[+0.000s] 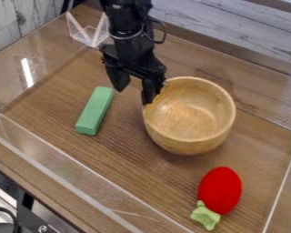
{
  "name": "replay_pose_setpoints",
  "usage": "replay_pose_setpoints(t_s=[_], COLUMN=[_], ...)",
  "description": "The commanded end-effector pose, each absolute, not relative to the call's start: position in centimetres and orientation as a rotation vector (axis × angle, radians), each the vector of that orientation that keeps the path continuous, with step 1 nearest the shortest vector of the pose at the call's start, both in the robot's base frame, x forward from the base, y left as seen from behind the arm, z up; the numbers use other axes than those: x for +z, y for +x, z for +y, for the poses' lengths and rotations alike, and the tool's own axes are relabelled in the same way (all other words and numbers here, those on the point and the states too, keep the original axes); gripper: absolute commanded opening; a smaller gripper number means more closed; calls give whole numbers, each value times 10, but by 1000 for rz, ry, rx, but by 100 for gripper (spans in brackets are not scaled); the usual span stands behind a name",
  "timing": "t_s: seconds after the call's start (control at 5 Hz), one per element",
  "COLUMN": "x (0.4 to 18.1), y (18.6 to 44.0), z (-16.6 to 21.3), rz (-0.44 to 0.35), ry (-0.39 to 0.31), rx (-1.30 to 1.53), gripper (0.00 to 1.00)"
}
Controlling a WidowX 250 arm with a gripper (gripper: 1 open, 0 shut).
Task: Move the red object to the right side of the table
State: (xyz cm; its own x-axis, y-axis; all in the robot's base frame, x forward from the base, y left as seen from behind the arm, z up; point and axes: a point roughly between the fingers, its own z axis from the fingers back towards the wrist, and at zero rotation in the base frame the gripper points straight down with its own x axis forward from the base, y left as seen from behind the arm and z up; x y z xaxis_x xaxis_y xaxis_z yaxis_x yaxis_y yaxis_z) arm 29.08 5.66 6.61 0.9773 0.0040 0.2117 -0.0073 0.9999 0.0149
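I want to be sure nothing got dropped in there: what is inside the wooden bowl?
The wooden bowl looks empty: bare wood on its floor and far wall. The near rim hides a strip of the floor. The open tool hangs beside its left rim, not inside.

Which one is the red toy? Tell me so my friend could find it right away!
Start at the big wooden bowl in the middle of the table. Look toward the near right corner, a little apart from the bowl: the red object lies there. It is the only bright red, rounded thing, with a small green leafy stem, unlike the long green block left of the bowl.
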Motion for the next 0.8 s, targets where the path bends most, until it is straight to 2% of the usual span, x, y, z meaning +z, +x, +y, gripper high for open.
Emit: replay_pose_setpoints(t_s=[0.0, 0.2, 0.6], x=[64, 79, 109], y=[295, 294, 289], z=[53, 53, 27], rz=[-230, -233, -250], ry=[30, 22, 9], rx=[29, 19, 0], gripper=[100, 100, 100])
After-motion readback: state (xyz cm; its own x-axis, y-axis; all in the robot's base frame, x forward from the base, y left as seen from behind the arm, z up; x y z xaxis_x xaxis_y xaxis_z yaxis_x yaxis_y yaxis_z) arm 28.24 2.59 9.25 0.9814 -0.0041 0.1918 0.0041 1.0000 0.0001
